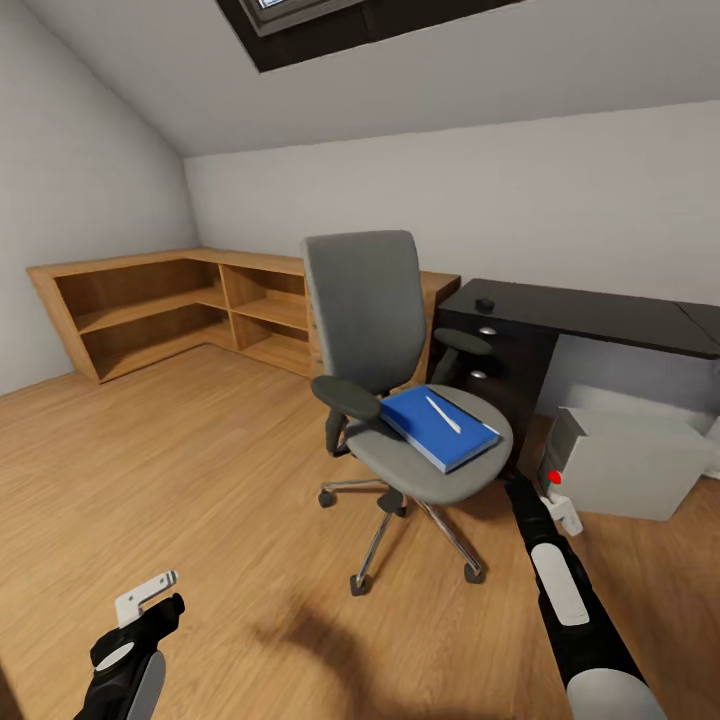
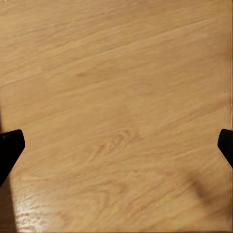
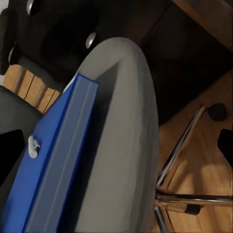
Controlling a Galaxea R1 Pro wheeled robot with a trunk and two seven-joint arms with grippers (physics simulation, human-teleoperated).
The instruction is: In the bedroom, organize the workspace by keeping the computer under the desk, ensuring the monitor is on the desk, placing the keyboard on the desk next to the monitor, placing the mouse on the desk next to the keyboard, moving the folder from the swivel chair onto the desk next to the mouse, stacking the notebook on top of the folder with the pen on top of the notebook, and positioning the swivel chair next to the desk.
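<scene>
**Folder and pen on the chair seat, beside the black table**

The folder (image 1: 438,428) lies flat on the seat of the chair (image 1: 365,305), a thin bright blue rectangle with pale edges, turned at an angle to the seat. A short white pen (image 1: 443,414) rests on top of it. In the right wrist view the folder (image 3: 51,160) shows edge-on against the grey upholstery, the pen (image 3: 33,147) a small pale stub on its cover. The chair has a tall padded grey back, dark rounded armrests and a chrome star base on black casters.

Just behind the chair stands the table (image 1: 590,320), matte black, its drawers marked by round silver knobs. A small black mouse (image 1: 485,303) sits near the table's left end. Under the table rests the computer (image 1: 625,462), a boxy silver-grey case with a red button low on its front.

The floor (image 1: 200,480) is warm wooden planking with visible grain. Low open wooden shelves (image 1: 180,310) run along the corner. The walls are plain grey under a sloped ceiling with a skylight (image 1: 300,15).

The right pincer (image 1: 562,512) hangs low near the seat edge; I cannot tell how wide it is. The left pincer (image 1: 148,592) hovers over bare floor, its dark fingertips (image 2: 10,145) spread wide and holding nothing.
</scene>
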